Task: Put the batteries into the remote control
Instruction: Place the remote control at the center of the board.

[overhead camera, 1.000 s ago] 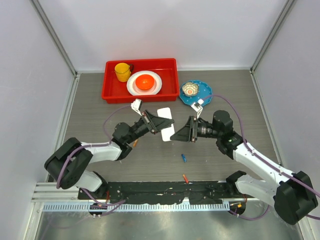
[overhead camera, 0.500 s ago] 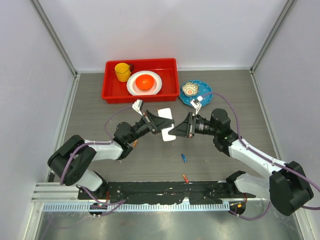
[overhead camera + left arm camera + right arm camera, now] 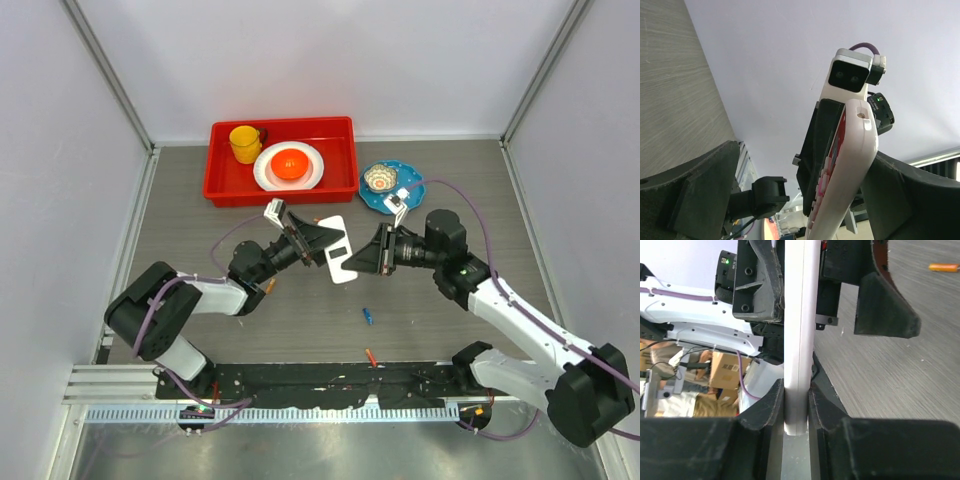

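The white remote control [image 3: 332, 224] hangs above the table's middle between both arms. My right gripper [image 3: 354, 267] is shut on it. In the right wrist view the remote control [image 3: 800, 315] stands edge-on, pinched between both fingers [image 3: 826, 405] of the right gripper [image 3: 797, 401]. My left gripper [image 3: 334, 250] is open around the remote's other end. In the left wrist view the remote control [image 3: 852, 160], with red keys along its edge, sits between the wide-apart jaws of the left gripper [image 3: 805, 200]. A blue battery [image 3: 368, 316] and an orange battery [image 3: 371, 356] lie on the table.
A red tray [image 3: 225, 185] at the back holds a yellow cup [image 3: 245, 143] and a white plate [image 3: 268, 172] with an orange bowl. A blue plate [image 3: 405, 188] with a small bowl stands behind the right arm. Another orange battery [image 3: 270, 287] lies by the left arm.
The right gripper moved in and shut on the remote control. The left gripper, which had been shut on it, has opened wide.
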